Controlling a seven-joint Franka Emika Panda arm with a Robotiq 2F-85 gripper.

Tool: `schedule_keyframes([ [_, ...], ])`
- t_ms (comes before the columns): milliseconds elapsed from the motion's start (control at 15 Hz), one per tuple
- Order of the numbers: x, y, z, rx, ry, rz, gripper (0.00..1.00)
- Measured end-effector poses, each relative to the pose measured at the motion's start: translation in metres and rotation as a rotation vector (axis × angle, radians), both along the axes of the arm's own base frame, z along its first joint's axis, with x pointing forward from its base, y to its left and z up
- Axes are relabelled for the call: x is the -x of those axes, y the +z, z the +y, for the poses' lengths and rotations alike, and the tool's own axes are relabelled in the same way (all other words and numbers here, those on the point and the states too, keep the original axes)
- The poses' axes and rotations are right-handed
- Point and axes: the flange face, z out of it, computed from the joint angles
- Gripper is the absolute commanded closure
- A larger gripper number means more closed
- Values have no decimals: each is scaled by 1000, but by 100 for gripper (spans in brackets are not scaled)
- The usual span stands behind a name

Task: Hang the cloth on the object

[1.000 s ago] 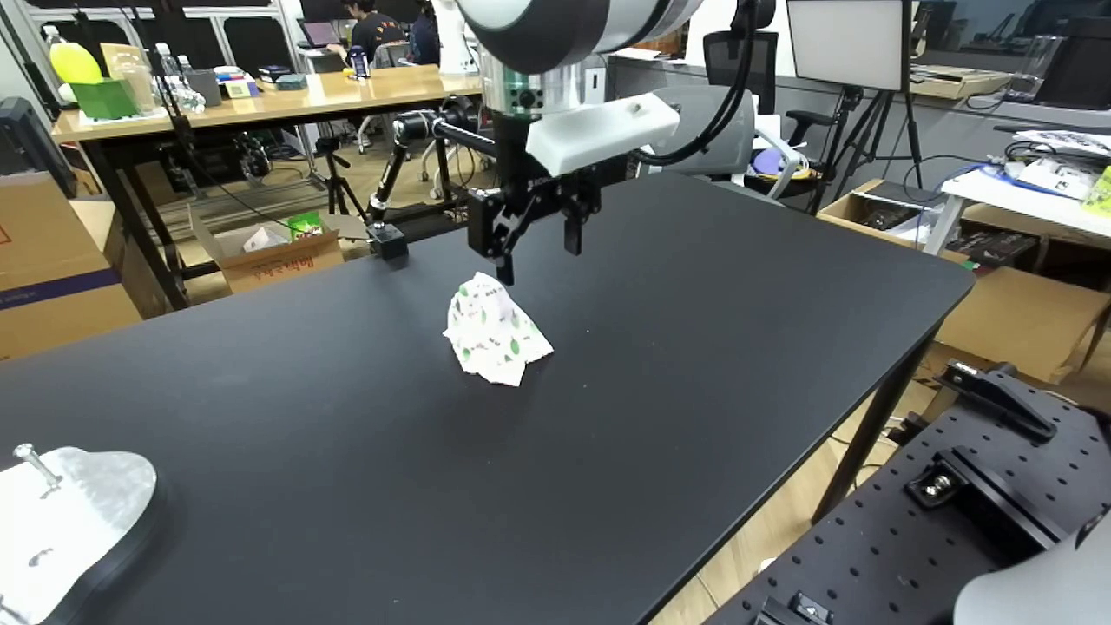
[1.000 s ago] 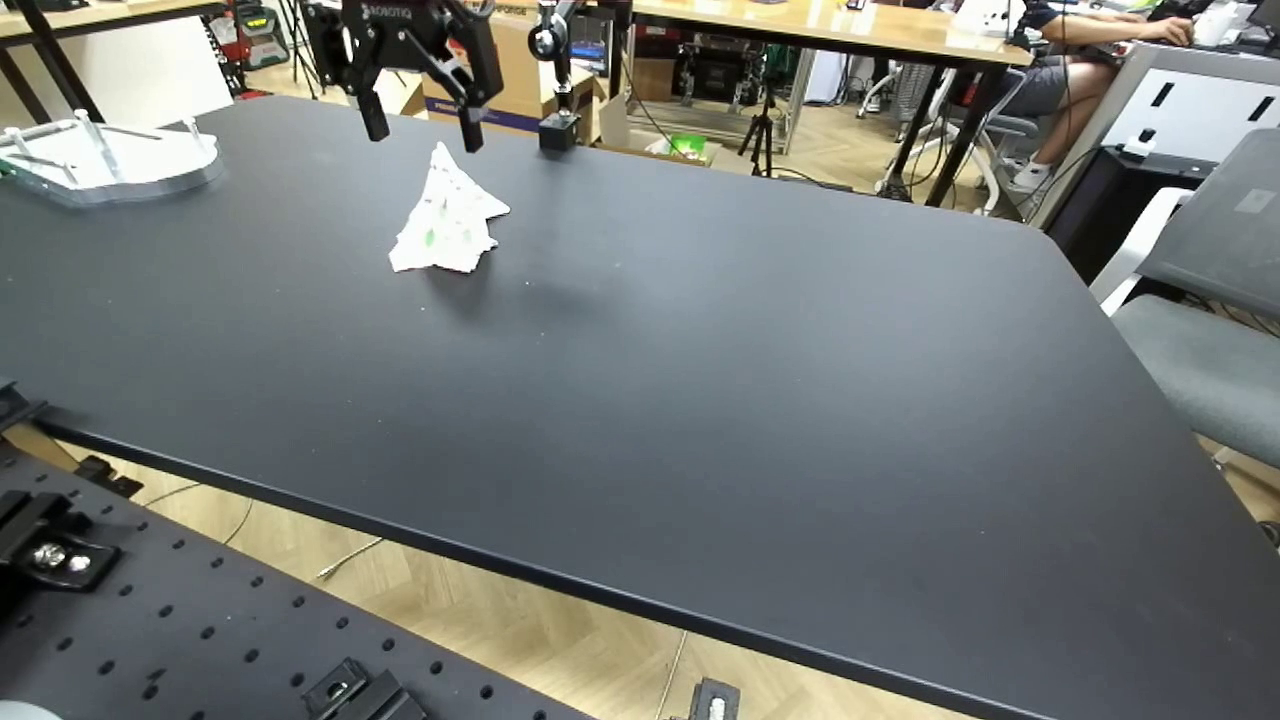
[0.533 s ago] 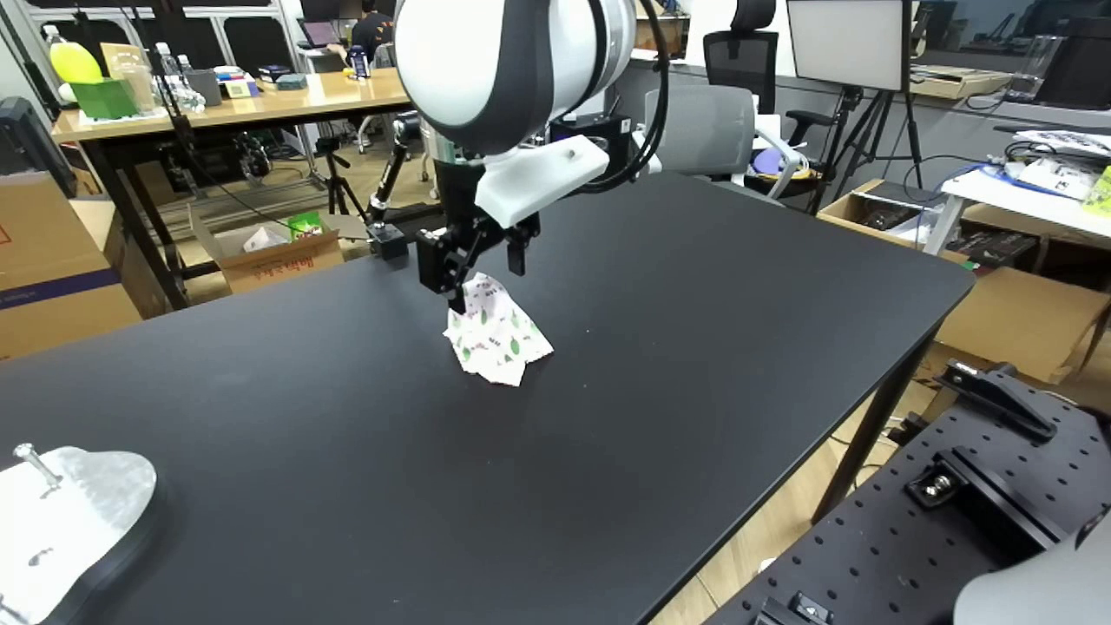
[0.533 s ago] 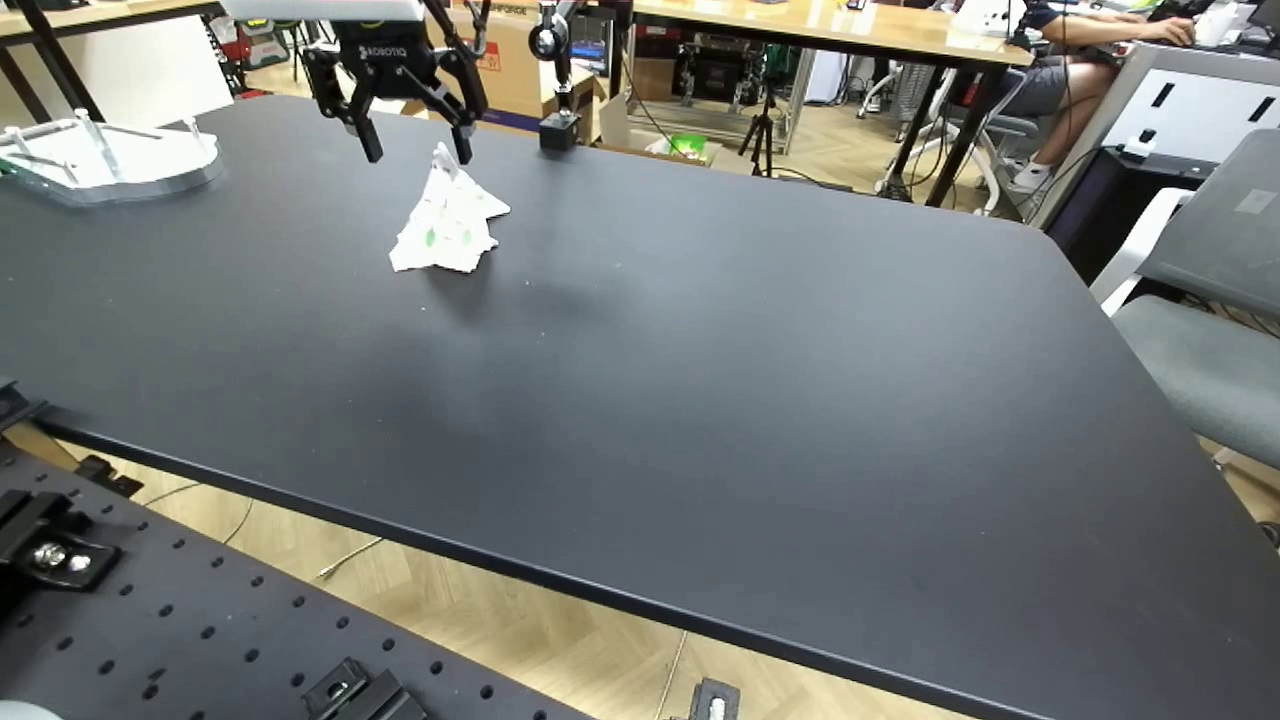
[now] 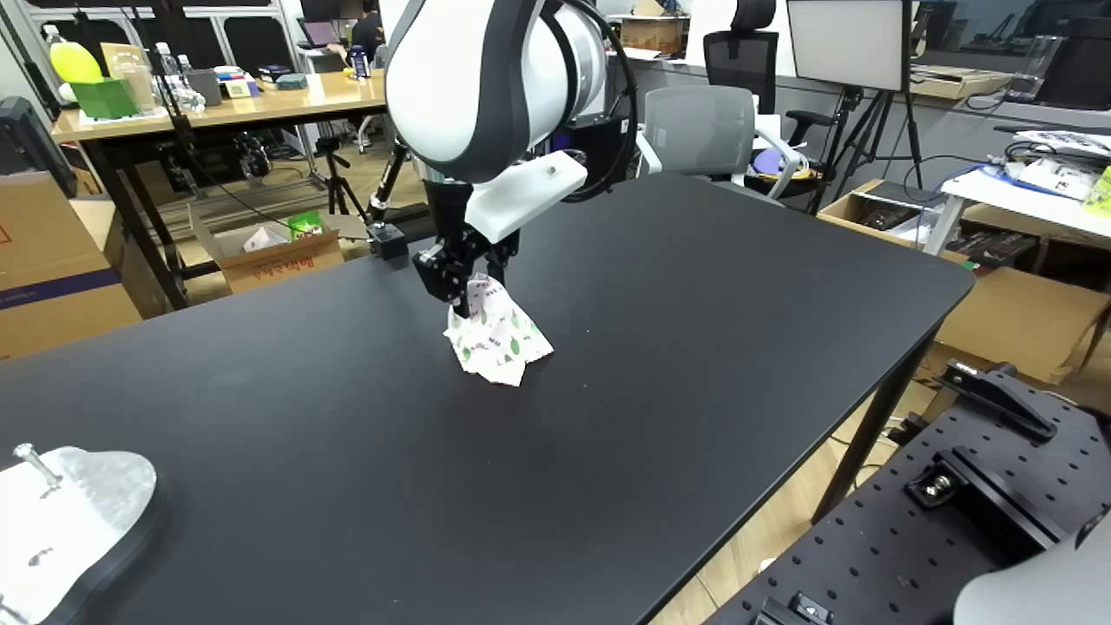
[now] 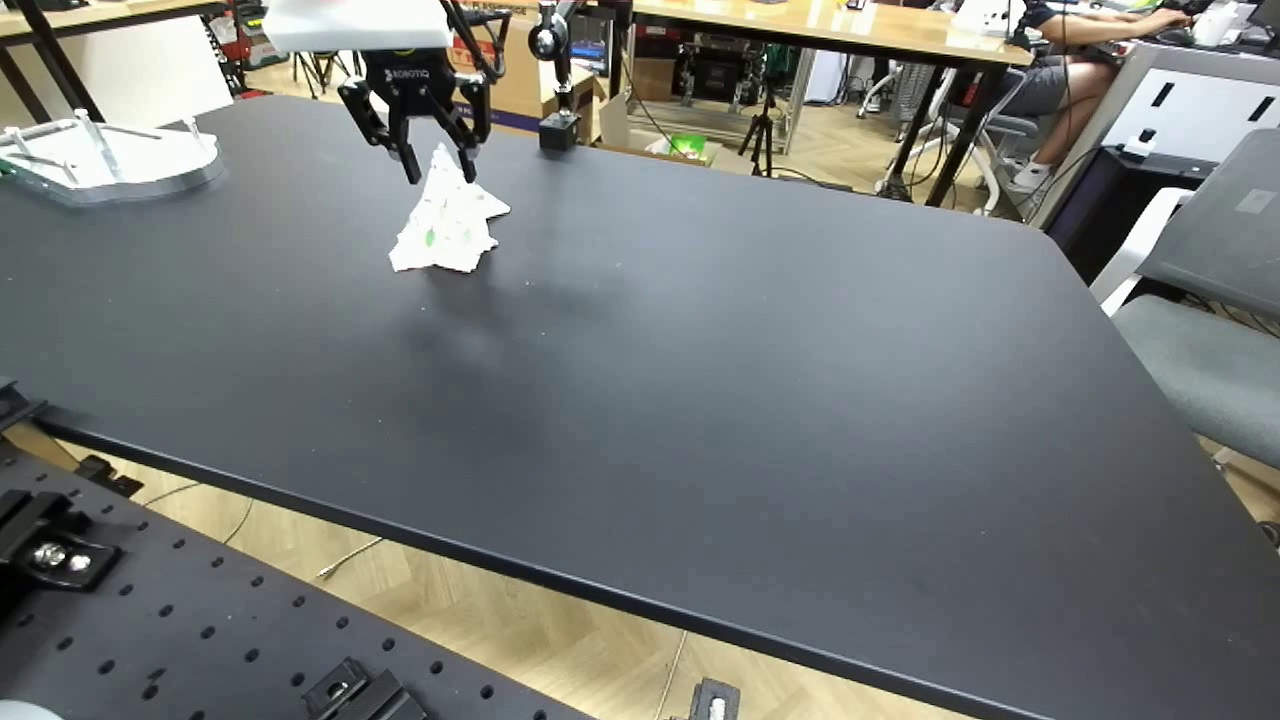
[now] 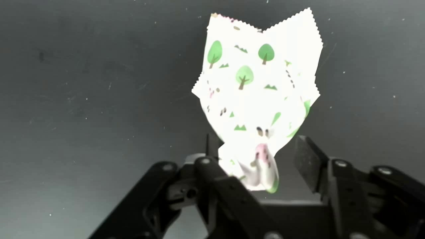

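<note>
The white cloth (image 5: 502, 334), printed with green trees, stands bunched to a peak on the dark table. It also shows in an exterior view (image 6: 447, 220) and the wrist view (image 7: 255, 83). My gripper (image 5: 480, 293) is partly open around the peak. Its fingers stand on either side of the peak in an exterior view (image 6: 440, 172). In the wrist view (image 7: 257, 152) a gap shows between cloth and right finger; the left finger is close to the cloth, and contact is unclear. A pale plate with upright pegs (image 5: 104, 495) lies away from the cloth, also in an exterior view (image 6: 130, 165).
The dark table (image 5: 347, 486) carries the cloth and the pegged plate. A black clamp with a small arm (image 6: 558, 130) stands at the table's edge near the gripper. A perforated mounting plate (image 5: 877, 521) lies beside the table. A grey chair (image 6: 1220, 290) stands at one end.
My gripper has come down over the cloth's peak, and its fingers have moved closer together. The cloth and the pegged plate have not moved.
</note>
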Motion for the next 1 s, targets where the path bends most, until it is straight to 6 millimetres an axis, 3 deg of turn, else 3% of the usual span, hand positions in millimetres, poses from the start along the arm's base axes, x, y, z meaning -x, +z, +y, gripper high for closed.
schedule_keyframes([
  [200, -3, 4, 4, -4, 3, -11, 90],
  [333, -4, 9, 4, -2, -4, -13, 99],
  [600, -5, 38, -4, 26, -47, -13, 99],
  [1000, -4, 120, -14, 48, -121, -49, 99],
])
